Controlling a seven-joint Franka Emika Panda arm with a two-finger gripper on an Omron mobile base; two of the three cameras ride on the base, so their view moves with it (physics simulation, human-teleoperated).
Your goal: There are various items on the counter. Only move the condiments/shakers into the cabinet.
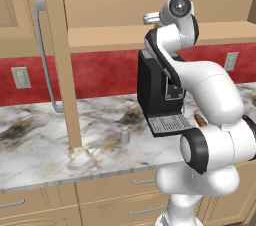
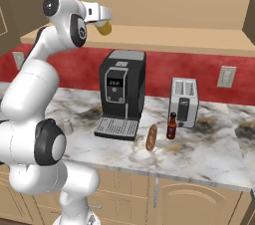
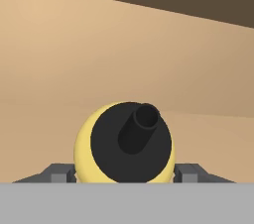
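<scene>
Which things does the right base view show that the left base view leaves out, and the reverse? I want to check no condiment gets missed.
Right base view alone: the dark red sauce bottle and the toaster. Left base view alone: the cabinet door's long grey handle. Both share the yellow squeeze bottle held in the gripper up at the cabinet shelf, the grey shaker, the coffee machine, the sausage and the counter.

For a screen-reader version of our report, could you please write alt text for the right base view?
The white arm's gripper holds a yellow squeeze bottle up inside the open cabinet. Below, the marble counter carries a black coffee machine, silver toaster, dark red sauce bottle, brown sausage and small grey shaker.
</scene>
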